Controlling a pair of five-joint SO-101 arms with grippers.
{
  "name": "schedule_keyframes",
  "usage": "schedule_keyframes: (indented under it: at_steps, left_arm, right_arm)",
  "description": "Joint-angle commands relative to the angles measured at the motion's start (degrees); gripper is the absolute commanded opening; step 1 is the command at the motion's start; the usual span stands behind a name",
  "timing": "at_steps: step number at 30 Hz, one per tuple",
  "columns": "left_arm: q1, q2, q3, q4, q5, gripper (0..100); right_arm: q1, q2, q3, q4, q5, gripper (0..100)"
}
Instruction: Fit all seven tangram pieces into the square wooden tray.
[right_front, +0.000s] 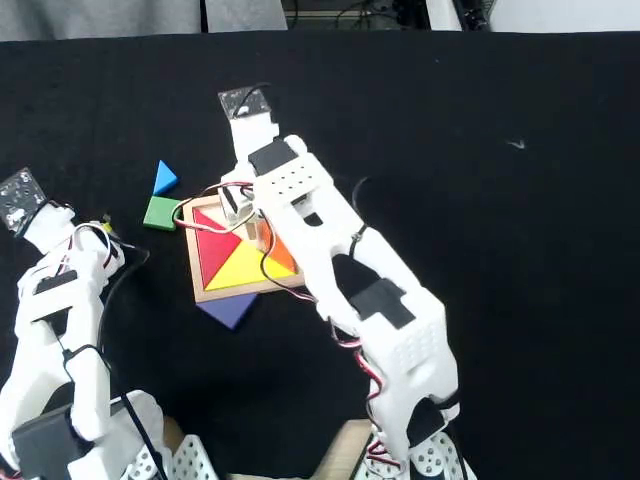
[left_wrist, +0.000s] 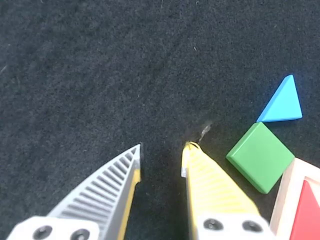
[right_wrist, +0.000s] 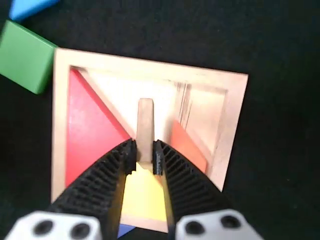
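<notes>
The tray (right_wrist: 150, 62) lies left of the table's middle, partly under the right arm. A red triangle (right_wrist: 90, 130) fills its left part, a yellow triangle (right_wrist: 145, 195) lies along its near side, and an orange piece (right_wrist: 187, 145) sits at the right. The arm covers much of the orange piece from above, so its outline is hard to make out. The far part of the tray floor is bare wood.

The right gripper (right_wrist: 144, 157) hangs over the tray's middle, its fingers pinching a tan piece (right_wrist: 145, 125) that stands on edge. It is seen edge-on, so its shape cannot be told, nor whether it touches the floor.

A green square (left_wrist: 260, 156) sits just beside the tray's far left corner, and whether they touch is unclear. A blue triangle (left_wrist: 282, 102) lies just beyond the square, on its far side, touching it at a corner. A purple piece (right_front: 228, 310) lies on the table (right_front: 500, 250) against the tray's near edge. Its far side merges with the rim, so its shape is uncertain.

The left gripper (left_wrist: 163, 150) is well to the left of the tray, low over bare black cloth, its fingers spread with nothing between them. The green square is near its yellow finger.
</notes>
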Motion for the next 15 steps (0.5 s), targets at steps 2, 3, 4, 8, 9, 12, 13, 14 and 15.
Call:
schedule_keyframes:
  at_steps: [2,3,4,8,9,12,13,14,15]
  left_arm:
    - [0.66,-0.79,-0.75,-1.05,-0.35,14]
    - [0.66,-0.79,-0.75,-1.05,-0.35,14]
    - [0.66,-0.79,-0.75,-1.05,-0.35,14]
    - [0.66,-0.79,-0.75,-1.05,-0.35,14]
    - [0.66,-0.79,-0.75,-1.05,-0.35,14]
    - [0.66,-0.79,-0.75,-1.05,-0.35,14]
    - [0.66,-0.79,-0.75,-1.05,-0.35,14]
    - [0.66,-0.79,-0.75,-1.05,-0.35,14]
    - [0.66,-0.79,-0.75,-1.05,-0.35,14]
  right_arm:
    - [0.97,2.68,-3.65,-1.41,-0.62,1.2]
    - [0.97,3.56,-4.26,-1.32,-0.62,1.2]
    - [0.97,4.26,-4.79,-1.23,-0.62,1.2]
    - [0.97,5.32,-5.67,0.53,-0.53,1.2]
    - [0.97,5.23,-5.67,1.14,-0.53,1.2]
    - [1.05,5.23,-5.67,2.02,-0.53,1.2]
    - [1.05,5.23,-5.67,2.2,-0.44,1.2]
    - [1.14,5.23,-5.67,2.29,-0.44,1.1]
    - [1.14,5.23,-5.58,2.29,-0.44,1.1]
